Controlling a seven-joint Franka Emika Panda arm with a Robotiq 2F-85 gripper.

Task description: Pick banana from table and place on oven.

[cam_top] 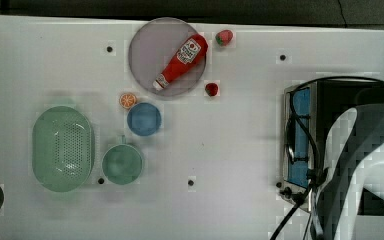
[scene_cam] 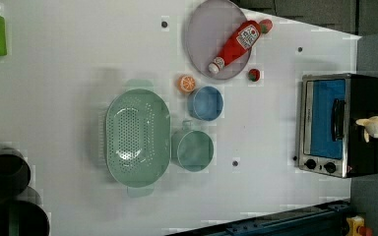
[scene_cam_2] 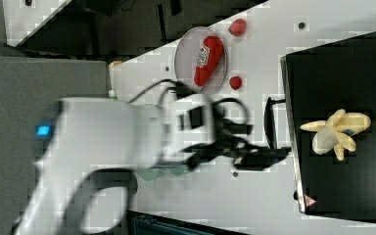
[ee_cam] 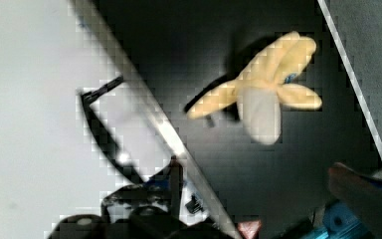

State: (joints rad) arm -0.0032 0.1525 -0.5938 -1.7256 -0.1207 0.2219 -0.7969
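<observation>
ketchup bottle [cam_top: 181, 61] label — wording unreadable, red warning triangle — oven [scene_cam_2: 309, 200] top

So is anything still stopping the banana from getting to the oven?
No, nothing visible is in the way. The banana already lies on the oven's black top, with no pincer holding it.

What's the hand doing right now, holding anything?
Hand: open, holding nothing. The banana lies free on the oven.

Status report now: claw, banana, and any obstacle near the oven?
Claw open, empty. Pale yellow peeled toy banana resting on black top of silver toaster oven. Nothing else on the oven top.
</observation>
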